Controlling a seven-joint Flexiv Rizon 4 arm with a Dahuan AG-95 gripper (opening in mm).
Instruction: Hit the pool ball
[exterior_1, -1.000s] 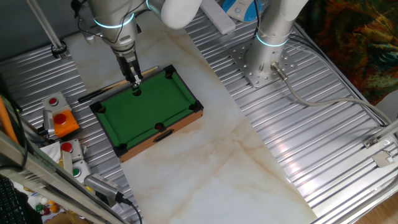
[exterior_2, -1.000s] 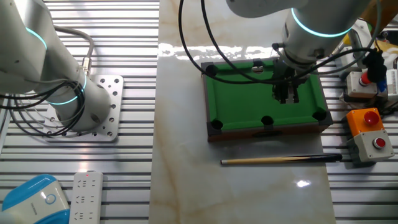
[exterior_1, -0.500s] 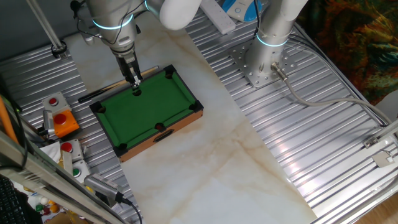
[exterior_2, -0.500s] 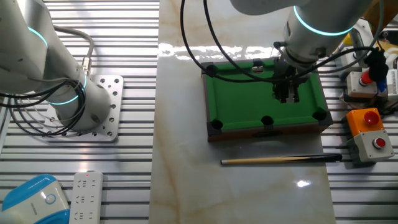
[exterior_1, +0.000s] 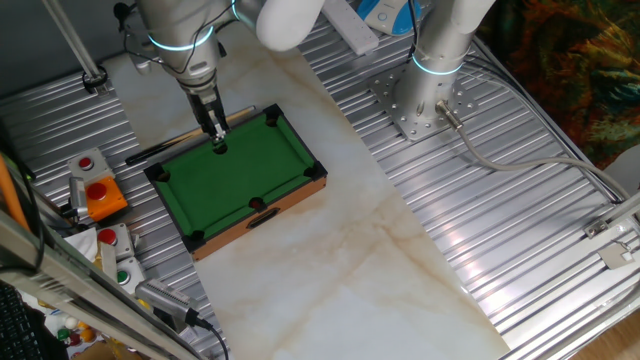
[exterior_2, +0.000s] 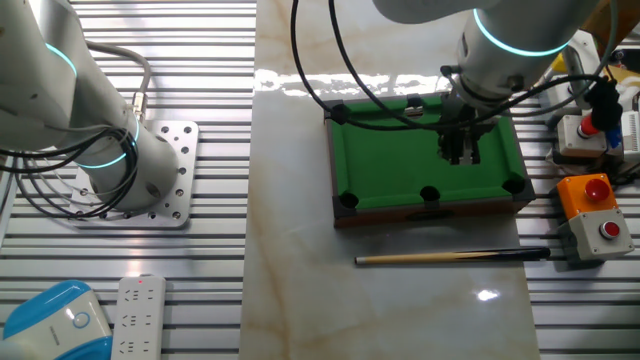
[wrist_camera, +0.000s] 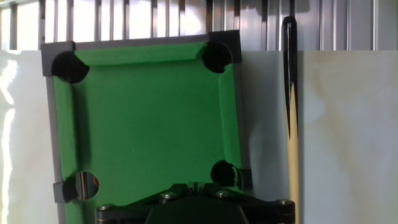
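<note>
The toy pool table (exterior_1: 235, 185) with green felt and black corner pockets lies on the marble board; it also shows in the other fixed view (exterior_2: 400, 160) and the hand view (wrist_camera: 143, 112). My gripper (exterior_1: 218, 137) points down over the felt near the table's far long rail, close to the side pocket, also seen in the other fixed view (exterior_2: 460, 153). In the hand view the fingertips (wrist_camera: 186, 186) sit together at the bottom edge with nothing between them. No red pool ball shows in any view. The wooden cue (exterior_2: 450, 257) lies on the board beside the table.
The cue also shows in the hand view (wrist_camera: 290, 93), parallel to the table's long side. Orange and grey button boxes (exterior_1: 97, 195) (exterior_2: 590, 205) stand close by the table. A second arm's base (exterior_1: 425, 95) is bolted on the ribbed metal top.
</note>
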